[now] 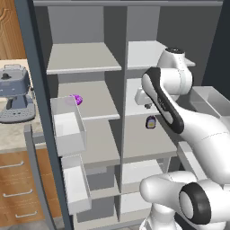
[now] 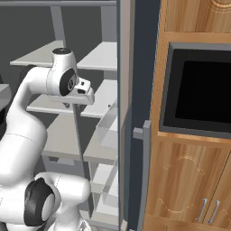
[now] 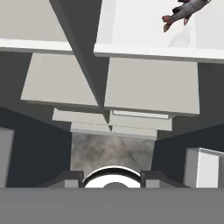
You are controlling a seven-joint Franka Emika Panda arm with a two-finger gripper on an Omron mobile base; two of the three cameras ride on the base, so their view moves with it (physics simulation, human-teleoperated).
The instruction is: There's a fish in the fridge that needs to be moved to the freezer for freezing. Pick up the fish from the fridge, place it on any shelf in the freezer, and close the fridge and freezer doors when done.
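Reaching for the fish [image 3: 184, 12]: it lies on a fridge shelf [image 3: 144, 30] ahead of the pincer, whose opening I cannot tell. Next, advance and descend onto it.

A dark grey fish with reddish fins and tail [image 3: 183, 13] is seen on a pale grey shelf [image 3: 144, 30]. Slate-blue doors [image 1: 31, 90] with white inner bins [image 1: 69, 130] are shown. A small purple lump [image 1: 77, 99] and a little dark bottle with a yellow label [image 1: 151, 122] are seen. Orange-brown wood-grained cabinets [image 2: 189, 180] surround a black oven window [image 2: 203, 90]. A grey-blue coffee machine [image 1: 15, 92] is visible.
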